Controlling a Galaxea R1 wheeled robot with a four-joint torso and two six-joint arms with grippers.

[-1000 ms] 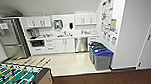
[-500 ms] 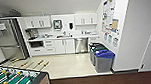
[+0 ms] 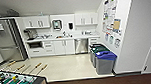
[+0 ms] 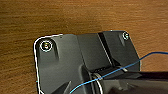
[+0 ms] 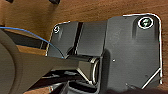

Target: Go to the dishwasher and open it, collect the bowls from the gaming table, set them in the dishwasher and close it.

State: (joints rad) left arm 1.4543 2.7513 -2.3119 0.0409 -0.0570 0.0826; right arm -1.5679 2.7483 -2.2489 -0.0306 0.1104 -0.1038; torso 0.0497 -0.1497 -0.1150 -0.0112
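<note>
A kitchenette is seen from the head view across a pale floor (image 3: 67, 66). At the far left a tall steel fridge (image 3: 6, 39) is set against the wall. In the near left corner the green field of a table-football table (image 3: 14, 83) is cut off by the frame, and its wooden-handled rods (image 3: 36, 66) are stretched out over the floor. Further right a white counter (image 3: 63, 37) is run along the back wall, with a dark coffee machine (image 3: 29, 34) stood on its left end and white upper cabinets (image 3: 36, 22) hung above. A dark oven (image 3: 35, 44) is built in under the counter at the left.

The dishwasher (image 3: 81, 45) is found under the right part of the counter, between white cabinet doors (image 3: 64, 47) and a narrow stack of drawers (image 3: 93, 40); its steel front is shut. To its right, a dark bin with a green lid (image 3: 98, 50) and a grey bin with a blue lid (image 3: 105, 61) are stood along the right-hand wall, where posters (image 3: 111, 15) are pinned.

In both wrist views dark wooden flooring (image 4: 75, 17) is seen beneath the robot's own plates. Whether the left and right claws are apart or together cannot be told.
</note>
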